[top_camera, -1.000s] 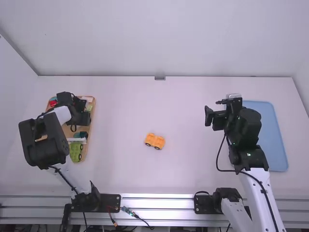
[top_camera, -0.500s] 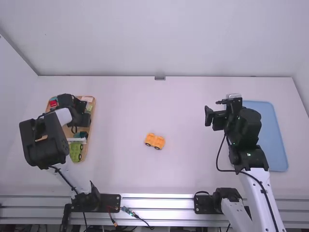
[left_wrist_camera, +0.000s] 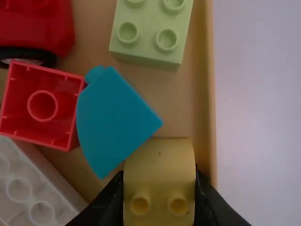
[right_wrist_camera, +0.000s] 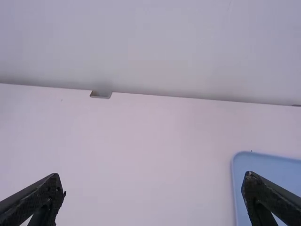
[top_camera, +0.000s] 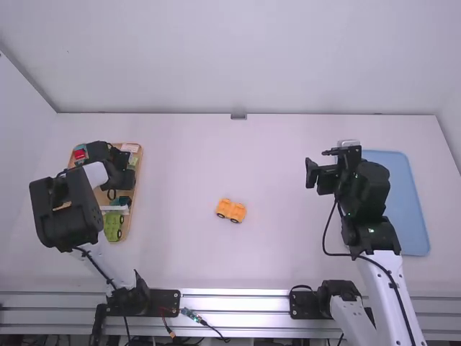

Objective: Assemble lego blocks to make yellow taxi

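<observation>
Left wrist view. The left gripper (left_wrist_camera: 160,176) has its fingers drawn in against both sides of a yellow block (left_wrist_camera: 159,162) at the lower middle; whether the block is lifted cannot be told. A teal piece (left_wrist_camera: 115,120) lies just beside it, with a red block (left_wrist_camera: 42,106) at the left, a pale green block (left_wrist_camera: 150,35) at the top and a white block (left_wrist_camera: 37,202) at the lower left, within the wooden tray (left_wrist_camera: 212,94). The step in hand is judged to be picking out a taxi part; the next move calls for a straight lift past the teal piece, then carriage to the wheeled base.

Right wrist view. The right gripper (right_wrist_camera: 153,179) has its fingers spread wide, with nothing between them. Beyond lie the white table (right_wrist_camera: 150,141) and, at the lower right, a corner of the blue tray (right_wrist_camera: 275,174).

High view. The orange-yellow wheeled base (top_camera: 231,210) stands upright near the centre, well apart from both arms. The left arm reaches over the wooden tray at the left; the right arm stands at the right, before the blue tray. A pale wall (top_camera: 238,58) closes the table's far edge; a metal rail (top_camera: 234,301) runs along the bottom.
</observation>
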`<state>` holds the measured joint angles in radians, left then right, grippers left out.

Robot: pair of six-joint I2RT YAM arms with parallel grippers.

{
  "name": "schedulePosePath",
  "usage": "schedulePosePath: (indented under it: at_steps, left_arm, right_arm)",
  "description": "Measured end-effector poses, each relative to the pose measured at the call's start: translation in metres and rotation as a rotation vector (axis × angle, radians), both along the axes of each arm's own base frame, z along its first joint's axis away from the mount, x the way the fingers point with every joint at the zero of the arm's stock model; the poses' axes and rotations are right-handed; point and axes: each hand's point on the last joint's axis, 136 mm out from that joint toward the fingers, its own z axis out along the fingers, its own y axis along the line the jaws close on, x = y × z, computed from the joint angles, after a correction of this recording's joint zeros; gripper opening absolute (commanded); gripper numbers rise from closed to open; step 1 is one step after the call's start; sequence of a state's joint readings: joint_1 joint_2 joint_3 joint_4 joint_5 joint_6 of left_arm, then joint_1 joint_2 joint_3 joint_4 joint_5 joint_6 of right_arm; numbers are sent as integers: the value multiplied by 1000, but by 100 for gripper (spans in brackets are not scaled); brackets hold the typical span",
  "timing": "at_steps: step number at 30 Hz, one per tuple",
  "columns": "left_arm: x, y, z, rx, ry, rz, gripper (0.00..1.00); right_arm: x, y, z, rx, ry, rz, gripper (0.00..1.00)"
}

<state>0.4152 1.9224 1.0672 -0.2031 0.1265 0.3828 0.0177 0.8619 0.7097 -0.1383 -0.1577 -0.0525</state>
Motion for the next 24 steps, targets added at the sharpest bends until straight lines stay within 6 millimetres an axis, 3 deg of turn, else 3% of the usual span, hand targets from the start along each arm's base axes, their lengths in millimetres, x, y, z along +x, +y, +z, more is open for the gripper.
schedulePosePath:
  at_steps: [2,14,19,23,24]
  left_arm:
    - [-1,0,1,-12,8,18,2]
    - [16,-8,26,-43,16,45,2]
    - [24,-35,51,-29,-35,-12,2]
    - [29,-72,80,4,-90,-137,2]
    - [29,-91,86,13,-95,-202,2]
  right_arm:
    - [0,0,0,0,0,0,99]
    - [0,0,0,0,0,0,99]
    - [0,0,0,-2,-1,1,99]
    - [0,0,0,-2,-1,1,99]
    - [0,0,0,-3,-1,2,100]
